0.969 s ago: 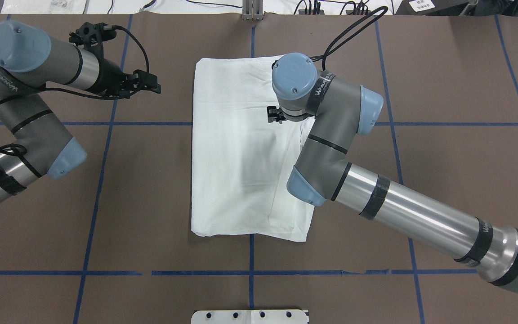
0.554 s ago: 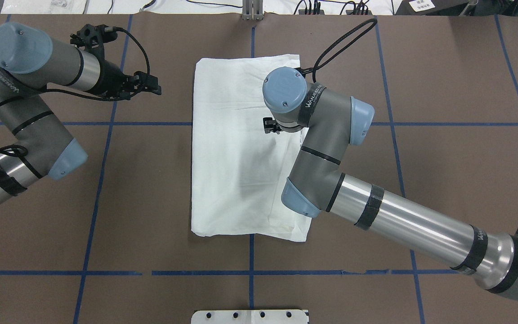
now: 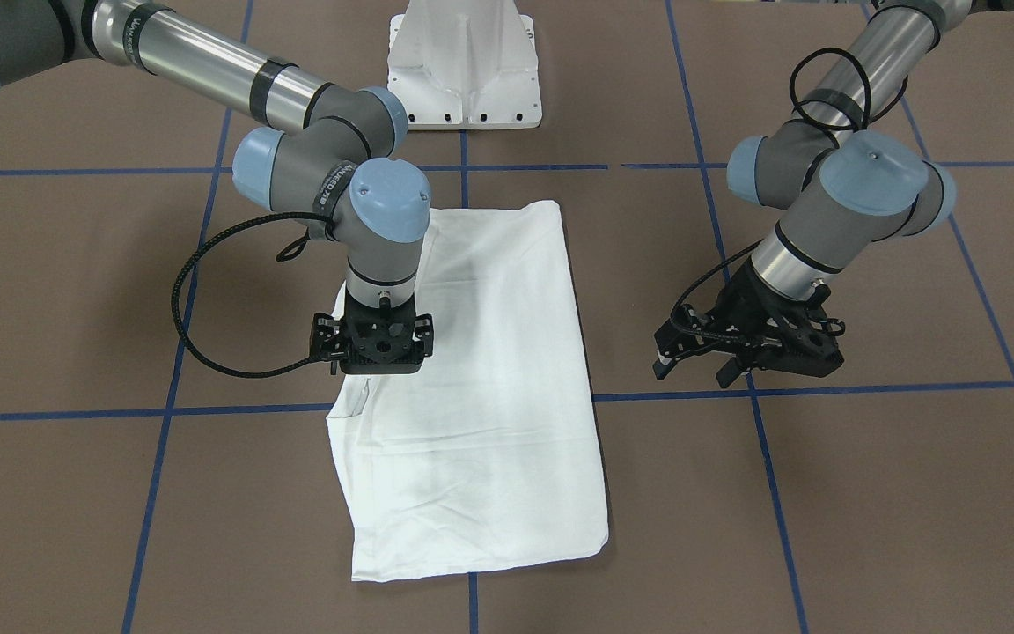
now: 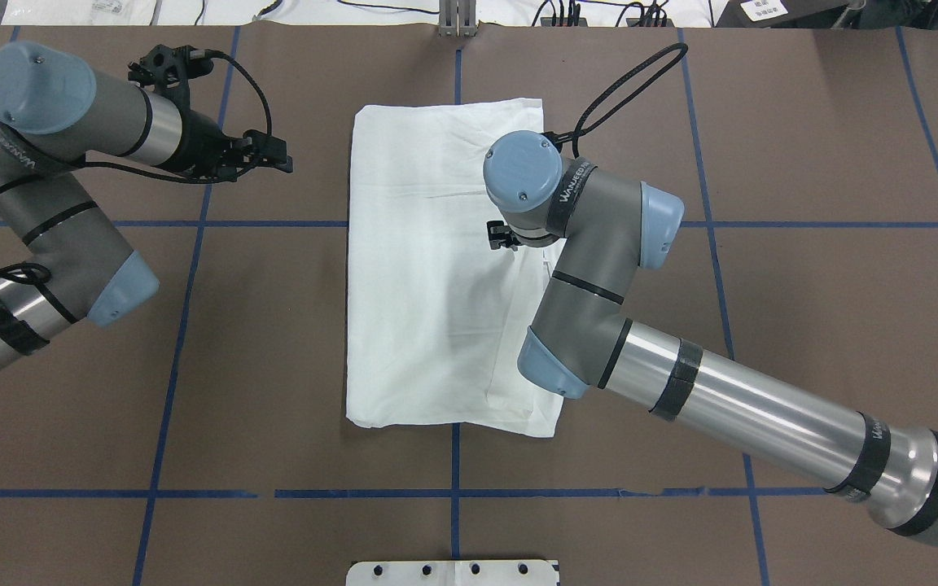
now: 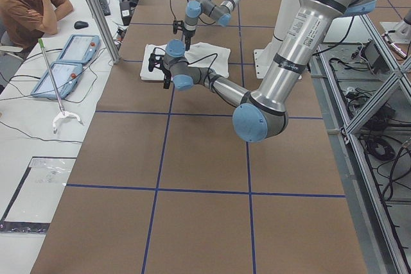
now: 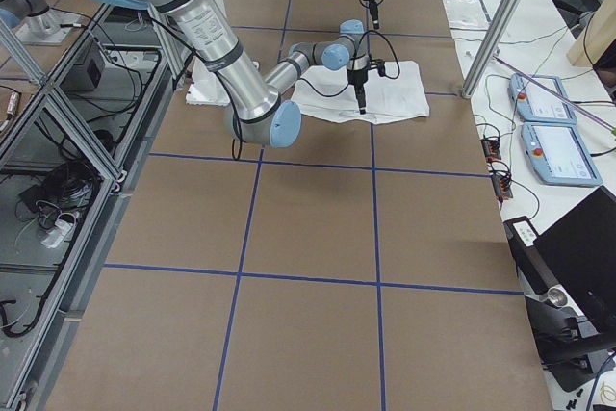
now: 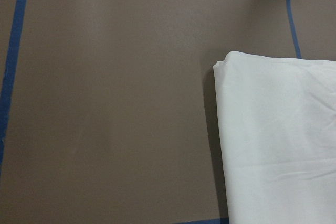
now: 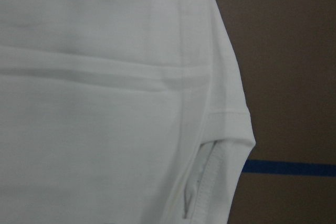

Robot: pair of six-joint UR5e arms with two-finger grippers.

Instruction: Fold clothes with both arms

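Note:
The white shirt (image 3: 489, 396) (image 4: 428, 285) lies folded into a long rectangle at the table's middle, blank side up. My right gripper (image 3: 375, 370) (image 4: 501, 236) points straight down just above the shirt's right-hand edge, about halfway along it. Its linkages are spread wide, it holds nothing, and its fingertips are hidden. The right wrist view shows the shirt (image 8: 105, 103) close up, with a hemmed sleeve edge. My left gripper (image 3: 692, 370) (image 4: 278, 159) hangs open and empty over bare table, well left of the shirt. The left wrist view catches one folded corner of the shirt (image 7: 278, 140).
The brown table (image 4: 803, 163) carries a grid of blue tape lines. The white pedestal base (image 3: 463, 62) stands at the robot's edge. A black cable loop (image 3: 208, 308) hangs off the right wrist. A seated person (image 5: 32, 4) and two tablets (image 5: 64, 62) are beyond the far edge.
My right gripper has drifted along the shirt's right side towards the robot, first slightly inward, then back out. The shirt's far right corner is uncovered. The left arm has stayed still.

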